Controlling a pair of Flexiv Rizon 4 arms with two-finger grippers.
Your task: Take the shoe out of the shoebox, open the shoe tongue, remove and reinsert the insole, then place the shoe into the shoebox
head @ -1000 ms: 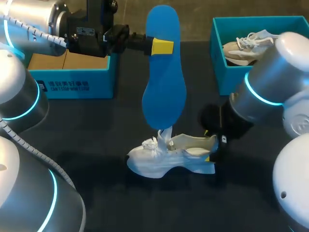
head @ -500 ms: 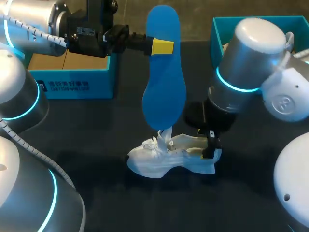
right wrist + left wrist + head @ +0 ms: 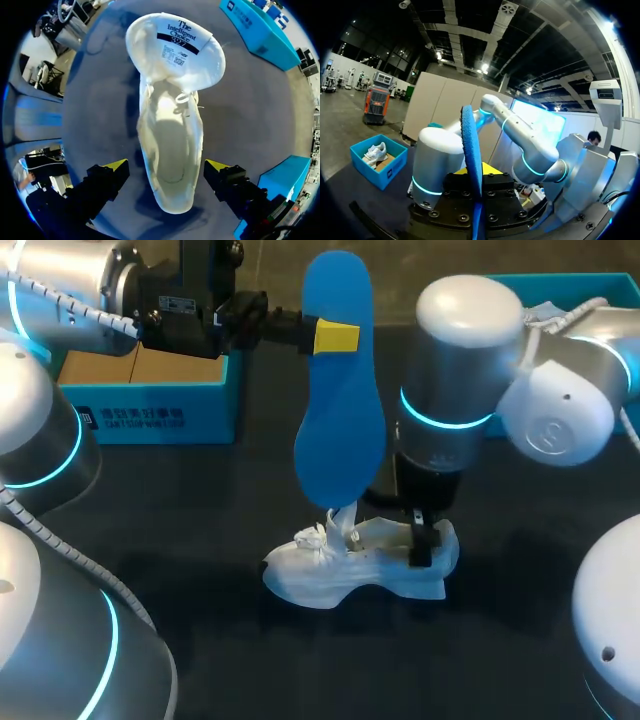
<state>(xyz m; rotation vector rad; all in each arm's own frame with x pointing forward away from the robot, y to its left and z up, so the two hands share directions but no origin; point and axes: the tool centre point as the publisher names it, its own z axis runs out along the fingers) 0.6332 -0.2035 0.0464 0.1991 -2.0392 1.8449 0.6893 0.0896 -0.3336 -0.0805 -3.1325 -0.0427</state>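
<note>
My left gripper is shut on the upper part of a blue insole. The insole hangs upright, its lower end just above a white shoe on the dark table. In the left wrist view the insole stands edge-on between the fingers. My right gripper points down over the shoe's heel. In the right wrist view it is open. Its yellow-tipped fingers stand either side of the heel of the shoe, apart from it. The tongue is folded forward, and the shoe's inside is bare.
A teal shoebox stands at the back left, behind my left arm. A second teal shoebox at the back right is mostly hidden by my right arm; it holds another white shoe. Both boxes show in the right wrist view.
My right arm has swung left from the table's right side, and its gripper now hangs over the shoe's heel. The left arm and the insole have not moved.
</note>
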